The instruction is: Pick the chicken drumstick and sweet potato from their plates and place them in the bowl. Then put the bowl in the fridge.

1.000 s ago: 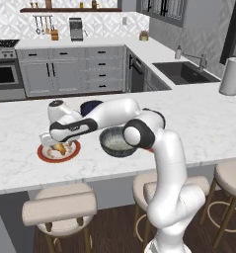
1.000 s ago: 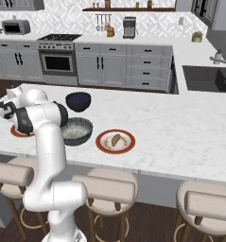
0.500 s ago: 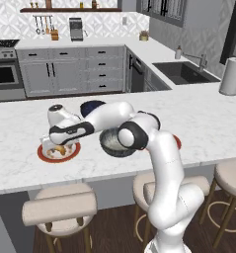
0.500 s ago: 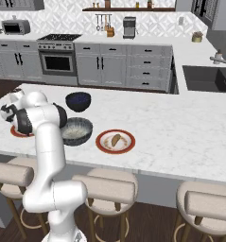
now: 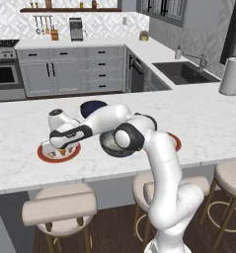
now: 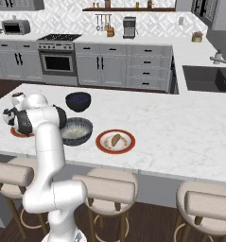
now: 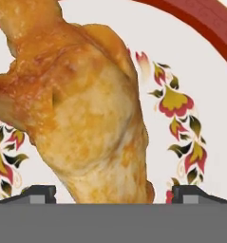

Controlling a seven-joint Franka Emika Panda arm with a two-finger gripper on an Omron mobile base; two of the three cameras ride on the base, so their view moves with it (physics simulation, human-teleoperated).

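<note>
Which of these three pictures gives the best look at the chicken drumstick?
The hand view: the chicken drumstick is close up there, lumpy and golden-brown, lying on its plate between the open gripper tips. In the left base view it is a small bit beside the hand; in the right base view the arm hides it.

even, bright rendered light, soft shadows, no glare; hand close-up slightly blurred.
</note>
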